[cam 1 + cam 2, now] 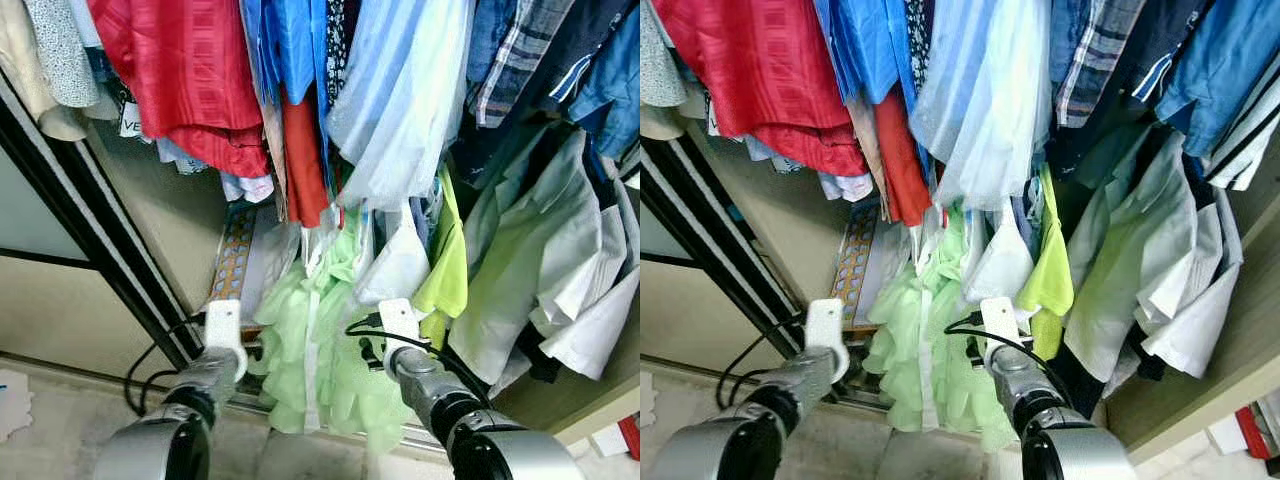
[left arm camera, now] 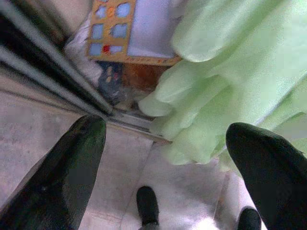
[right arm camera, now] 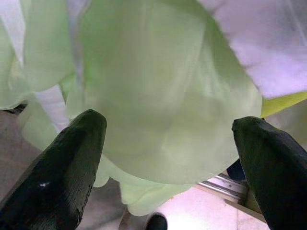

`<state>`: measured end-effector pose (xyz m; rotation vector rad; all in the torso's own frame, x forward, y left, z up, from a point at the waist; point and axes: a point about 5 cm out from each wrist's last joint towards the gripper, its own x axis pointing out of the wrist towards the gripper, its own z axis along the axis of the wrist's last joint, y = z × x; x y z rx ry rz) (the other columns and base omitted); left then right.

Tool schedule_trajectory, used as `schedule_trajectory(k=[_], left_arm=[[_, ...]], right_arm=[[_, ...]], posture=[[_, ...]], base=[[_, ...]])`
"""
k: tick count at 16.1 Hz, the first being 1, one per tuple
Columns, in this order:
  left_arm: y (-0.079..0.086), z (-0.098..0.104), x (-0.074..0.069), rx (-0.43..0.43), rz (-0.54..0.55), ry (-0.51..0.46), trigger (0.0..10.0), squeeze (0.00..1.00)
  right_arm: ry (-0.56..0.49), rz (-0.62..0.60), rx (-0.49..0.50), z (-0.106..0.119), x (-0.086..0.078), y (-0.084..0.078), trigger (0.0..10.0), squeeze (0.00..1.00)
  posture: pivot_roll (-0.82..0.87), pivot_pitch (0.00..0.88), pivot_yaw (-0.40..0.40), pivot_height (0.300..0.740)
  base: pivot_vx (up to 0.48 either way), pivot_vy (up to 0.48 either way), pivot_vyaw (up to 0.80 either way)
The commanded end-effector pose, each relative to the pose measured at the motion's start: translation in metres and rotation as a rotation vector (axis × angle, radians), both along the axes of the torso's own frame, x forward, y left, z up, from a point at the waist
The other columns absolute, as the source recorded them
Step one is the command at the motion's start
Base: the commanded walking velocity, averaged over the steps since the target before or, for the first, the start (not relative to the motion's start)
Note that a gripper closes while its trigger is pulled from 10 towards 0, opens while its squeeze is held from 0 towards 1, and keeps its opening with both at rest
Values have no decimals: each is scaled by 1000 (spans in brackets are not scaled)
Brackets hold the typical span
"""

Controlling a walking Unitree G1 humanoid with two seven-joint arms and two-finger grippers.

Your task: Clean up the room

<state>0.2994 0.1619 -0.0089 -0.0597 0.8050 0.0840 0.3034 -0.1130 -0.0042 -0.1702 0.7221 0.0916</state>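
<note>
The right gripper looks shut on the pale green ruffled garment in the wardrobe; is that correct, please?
Not quite: the right gripper is open, its fingers spread either side of the pale green ruffled garment without clamping it, as the right wrist view shows. It is indeed hanging in the wardrobe.

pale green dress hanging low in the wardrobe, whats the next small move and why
Probably ease the right gripper forward until the pale green dress sits between its jaws, then close. The jaws stand open with the ruffled fabric just beyond them, and the hem droops over the wardrobe's sliding door track toward the floor. The left gripper is also open, beside the hem.
</note>
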Motion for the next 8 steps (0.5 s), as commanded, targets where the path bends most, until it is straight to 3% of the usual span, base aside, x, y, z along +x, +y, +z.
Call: schedule_trajectory(k=[1, 3, 4, 5, 7, 8], left_arm=[[8, -2, -3, 9, 23, 15, 10000, 0], [8, 5, 5, 35, 11, -28, 10000, 0], [9, 16, 15, 80, -23, -85, 10000, 0], [13, 29, 26, 72, -26, -140, 10000, 0], [30, 51, 40, 50, -40, -239, 10000, 0], [44, 56, 40, 32, -70, -278, 10000, 0]], right_arm=[[1, 4, -10, 0, 0, -1, 10000, 0], [-19, -5, -13, 3, 3, -4, 10000, 0], [-68, 1, -21, 12, 12, -5, 10000, 0], [-135, 15, 1, 27, 24, -4, 10000, 0], [-241, 44, 49, 52, 43, -10, 10000, 0], [-302, 36, 48, 63, 50, -25, 10000, 0]], posture=[[-174, 0, 47, 740], [-185, 0, 58, 740], [-189, 0, 62, 740], [-201, 0, 73, 740], [-218, 0, 95, 740], [-212, 0, 98, 740]], base=[[0, 0, 0], [0, 0, 0], [0, 0, 0], [0, 0, 0], [0, 0, 0], [0, 0, 0]])
